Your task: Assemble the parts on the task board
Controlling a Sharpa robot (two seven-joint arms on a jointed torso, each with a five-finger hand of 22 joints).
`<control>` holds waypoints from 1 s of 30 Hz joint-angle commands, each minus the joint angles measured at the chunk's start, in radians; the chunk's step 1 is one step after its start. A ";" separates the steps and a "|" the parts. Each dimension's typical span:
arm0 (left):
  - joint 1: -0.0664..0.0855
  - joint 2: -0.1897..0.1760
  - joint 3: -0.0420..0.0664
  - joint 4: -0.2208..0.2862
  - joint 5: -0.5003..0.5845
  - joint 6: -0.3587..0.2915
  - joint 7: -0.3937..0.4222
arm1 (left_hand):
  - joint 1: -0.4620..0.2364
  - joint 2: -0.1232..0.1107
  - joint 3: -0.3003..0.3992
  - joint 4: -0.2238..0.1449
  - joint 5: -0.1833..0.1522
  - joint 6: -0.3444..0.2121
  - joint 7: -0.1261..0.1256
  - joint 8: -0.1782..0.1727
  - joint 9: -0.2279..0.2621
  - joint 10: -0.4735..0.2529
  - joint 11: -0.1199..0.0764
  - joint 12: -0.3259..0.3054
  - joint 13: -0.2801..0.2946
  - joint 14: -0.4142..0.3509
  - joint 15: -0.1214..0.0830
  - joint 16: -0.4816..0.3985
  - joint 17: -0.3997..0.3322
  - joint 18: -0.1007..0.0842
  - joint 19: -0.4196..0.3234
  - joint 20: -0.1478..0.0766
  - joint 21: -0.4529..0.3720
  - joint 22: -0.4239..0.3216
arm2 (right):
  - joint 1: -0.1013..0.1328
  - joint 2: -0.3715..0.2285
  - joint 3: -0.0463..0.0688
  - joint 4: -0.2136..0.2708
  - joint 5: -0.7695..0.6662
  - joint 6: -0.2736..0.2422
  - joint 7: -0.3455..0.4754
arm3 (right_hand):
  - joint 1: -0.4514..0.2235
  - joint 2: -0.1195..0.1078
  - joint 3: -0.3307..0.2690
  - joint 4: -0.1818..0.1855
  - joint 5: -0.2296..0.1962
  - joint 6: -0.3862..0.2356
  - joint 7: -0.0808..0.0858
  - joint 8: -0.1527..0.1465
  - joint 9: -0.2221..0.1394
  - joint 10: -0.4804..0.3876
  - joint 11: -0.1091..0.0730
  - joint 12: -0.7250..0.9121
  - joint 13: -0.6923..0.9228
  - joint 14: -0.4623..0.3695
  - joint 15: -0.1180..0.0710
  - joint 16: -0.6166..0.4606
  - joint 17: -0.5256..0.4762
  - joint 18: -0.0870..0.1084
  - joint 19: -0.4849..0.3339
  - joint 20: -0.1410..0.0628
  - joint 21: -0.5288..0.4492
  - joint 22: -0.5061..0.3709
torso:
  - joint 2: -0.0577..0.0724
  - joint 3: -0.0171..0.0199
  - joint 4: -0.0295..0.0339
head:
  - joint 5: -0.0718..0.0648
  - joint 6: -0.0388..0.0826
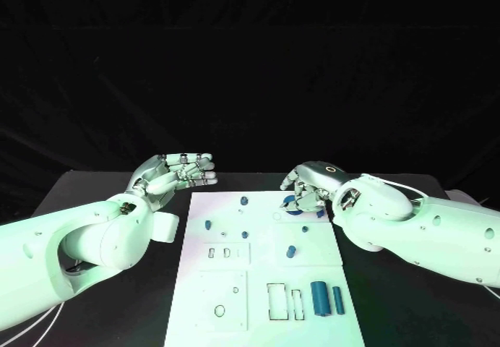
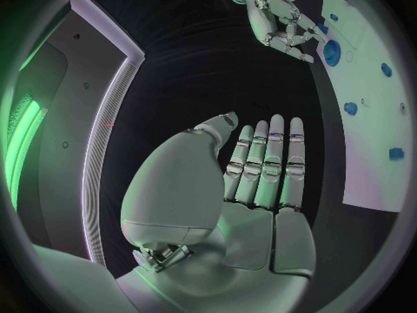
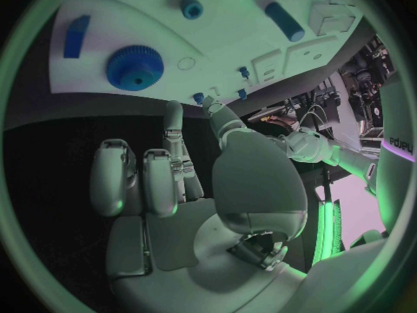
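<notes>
The white task board (image 1: 261, 275) lies in the middle of the table. A blue gear (image 1: 292, 214) sits near its far right edge, also seen as a toothed disc (image 3: 135, 67). My right hand (image 1: 308, 188) hovers just over the gear with fingers partly bent and holds nothing; its fingertips (image 2: 295, 45) stand close to the gear (image 2: 332, 52). My left hand (image 1: 183, 172) hangs over the black table off the board's far left corner, fingers straight and empty (image 2: 260, 174). Two blue cylinders (image 1: 327, 299) lie at the board's near right.
Small blue pegs (image 1: 244, 200) stand across the board's far half, and a blue oval piece (image 1: 290, 251) lies mid-board. A blue wedge (image 3: 76, 36) lies beside the gear. Rectangular slots (image 1: 277, 301) and a round hole (image 1: 220, 311) mark the near part.
</notes>
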 commanded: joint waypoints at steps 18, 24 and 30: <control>0.001 0.011 0.000 -0.008 0.003 0.023 0.005 | 0.005 0.004 0.009 -0.001 -0.003 0.000 0.009 -0.007 -0.001 0.000 0.010 -0.009 -0.001 -0.005 0.003 -0.005 0.002 0.011 -0.007 0.001 -0.005 -0.002 | -0.002 -0.020 0.001 -0.062 0.114 0.126 -0.070 | 0.132 0.009 -0.125 0.171 0.018 -0.087 0.022 0.067 0.028 0.028 0.029 0.761 0.802 0.082 0.019 0.092 0.176 -0.020 0.038 0.025 0.032 0.069 | -0.006 0.0005 -0.0005 | -0.007 -0.011; 0.001 0.011 0.000 -0.006 0.003 0.025 0.005 | 0.005 0.004 0.010 -0.001 -0.003 -0.001 0.010 -0.008 -0.002 -0.001 0.011 -0.011 -0.001 -0.005 0.003 -0.006 0.002 0.011 -0.007 0.001 -0.005 -0.002 | -0.004 0.005 0.001 -0.093 0.126 0.121 -0.073 | 0.137 0.016 -0.122 0.179 0.029 -0.088 0.022 0.072 0.030 0.031 0.029 0.768 0.811 0.084 0.020 0.098 0.189 -0.022 0.043 0.026 0.037 0.078 | -0.006 0.0018 -0.0019 | -0.008 -0.015; 0.001 0.010 0.000 -0.004 0.003 0.026 0.006 | 0.005 0.004 0.010 -0.002 -0.003 -0.001 0.011 -0.009 -0.002 -0.001 0.011 -0.012 -0.001 -0.005 0.004 -0.007 0.002 0.011 -0.007 0.001 -0.005 -0.002 | -0.005 0.021 0.001 -0.111 0.135 0.120 -0.073 | 0.140 0.020 -0.121 0.183 0.035 -0.088 0.022 0.077 0.031 0.038 0.029 0.780 0.825 0.086 0.020 0.102 0.199 -0.023 0.047 0.026 0.041 0.085 | -0.004 0.0012 0.0010 | -0.012 -0.020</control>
